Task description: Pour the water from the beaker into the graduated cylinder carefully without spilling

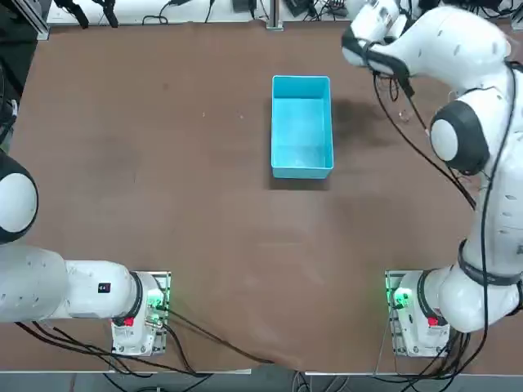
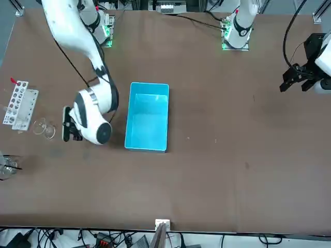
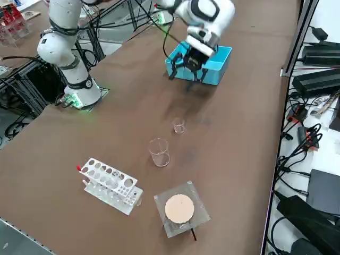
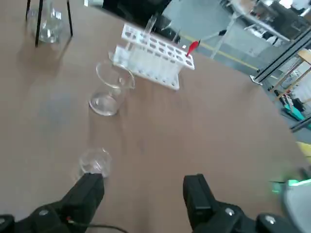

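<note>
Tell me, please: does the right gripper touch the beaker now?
Apart. In the right side view, the right gripper hangs open near the blue bin, and bare table lies between it and the beaker, which stands by the graduated cylinder.

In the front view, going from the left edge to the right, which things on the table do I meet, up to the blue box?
Flask with its stand → white test tube rack → graduated cylinder, with the beaker too faint there to place → right gripper, its fingers open and holding nothing → blue bin.
</note>
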`<control>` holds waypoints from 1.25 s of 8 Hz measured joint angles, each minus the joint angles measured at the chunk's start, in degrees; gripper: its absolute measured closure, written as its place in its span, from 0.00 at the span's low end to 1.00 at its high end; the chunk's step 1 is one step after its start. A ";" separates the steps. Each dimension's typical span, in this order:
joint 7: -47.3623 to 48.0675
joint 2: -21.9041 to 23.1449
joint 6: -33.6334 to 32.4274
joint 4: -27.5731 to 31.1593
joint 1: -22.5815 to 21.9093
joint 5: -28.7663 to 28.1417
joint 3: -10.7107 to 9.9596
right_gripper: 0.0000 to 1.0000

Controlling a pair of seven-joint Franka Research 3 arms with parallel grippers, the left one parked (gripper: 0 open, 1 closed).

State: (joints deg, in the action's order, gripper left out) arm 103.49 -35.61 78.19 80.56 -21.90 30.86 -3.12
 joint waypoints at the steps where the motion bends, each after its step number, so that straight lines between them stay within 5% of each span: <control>1: -7.78 2.32 -1.34 -0.93 0.29 -2.57 -0.31 0.00; 6: -39.14 8.28 -6.50 -6.69 5.06 -11.90 -1.04 0.00; 10: -67.60 16.01 -8.09 -10.24 15.72 -27.99 -1.03 0.00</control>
State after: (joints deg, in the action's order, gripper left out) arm 35.89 -19.60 70.09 70.31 -6.18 2.87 -4.15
